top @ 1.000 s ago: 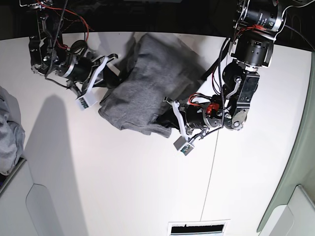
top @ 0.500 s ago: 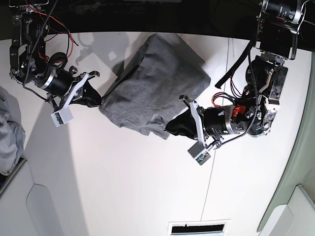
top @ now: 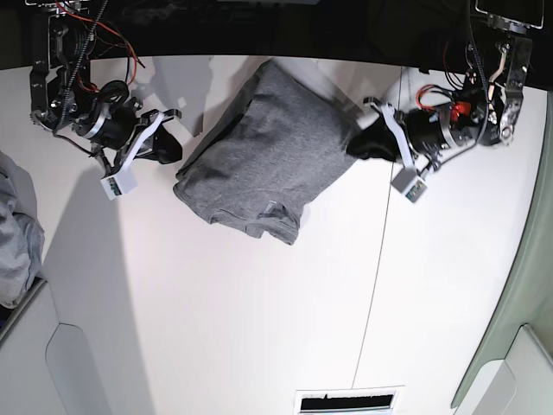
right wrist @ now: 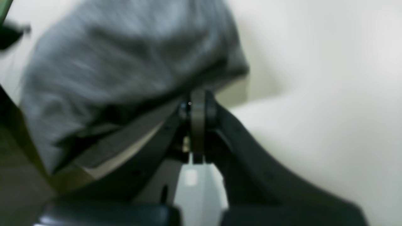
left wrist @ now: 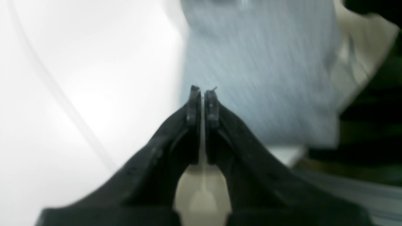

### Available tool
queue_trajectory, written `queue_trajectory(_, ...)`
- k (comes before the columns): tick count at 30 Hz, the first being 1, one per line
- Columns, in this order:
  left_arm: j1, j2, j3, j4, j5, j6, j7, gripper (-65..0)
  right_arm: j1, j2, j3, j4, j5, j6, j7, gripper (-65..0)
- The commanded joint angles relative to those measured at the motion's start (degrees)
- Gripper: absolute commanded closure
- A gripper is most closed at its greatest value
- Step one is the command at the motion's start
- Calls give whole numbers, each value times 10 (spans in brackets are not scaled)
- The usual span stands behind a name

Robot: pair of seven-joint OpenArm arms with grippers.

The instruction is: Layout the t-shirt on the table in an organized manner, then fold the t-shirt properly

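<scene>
On the table's [top: 216, 328] far half, the shirt [top: 259, 156] lies bunched between the arms, the left gripper [top: 356, 143] and right gripper [top: 173, 147] both closed at opposite edges, with no cloth between their fingers.

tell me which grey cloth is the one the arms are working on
The darker heather-grey t-shirt, bunched mid-table between both grippers. The paler bluish-grey cloth pile sits at the base view's left edge, away from either arm.
</scene>
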State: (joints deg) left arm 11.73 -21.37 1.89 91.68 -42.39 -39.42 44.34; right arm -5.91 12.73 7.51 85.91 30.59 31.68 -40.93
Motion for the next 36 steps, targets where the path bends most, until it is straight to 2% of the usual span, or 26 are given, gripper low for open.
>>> queue_trajectory(1,-1,11,-2,9,-18,-6,-12,-30,9,2,2,-8,9,2,24,0)
queue_trajectory(5,13,62,-2,9,-17,-6,-12,-30,45,-3,2,-70,2,3,43,0)
queue_trajectory(10,39,115,-1,9,-17,-6,-5,-30,101,-26,2,-128,-19,3,43,0)
queue_trajectory(17,55,141,-1,10,-20,-6,-3,-30,167,-66,1,-174,-28,5,42,0)
queue_trajectory(22,56,145,-8,25,-30,-6,-3,-30,177,-66,-3,-173,-28,5,36,0)
queue_trajectory(25,59,145,-43,67,-43,-6,25,-30,172,-58,3,-146,-27,5,23,0)
queue_trajectory(29,85,144,-115,143,-87,-6,72,-30,133,-34,21,-59,0,5,-31,0)
queue_trajectory(32,123,121,-156,178,-127,-6,82,-30,76,4,28,18,34,5,-63,0)
queue_trajectory(36,183,86,-205,188,-129,-6,83,-30,-16,61,28,85,70,6,-68,0)
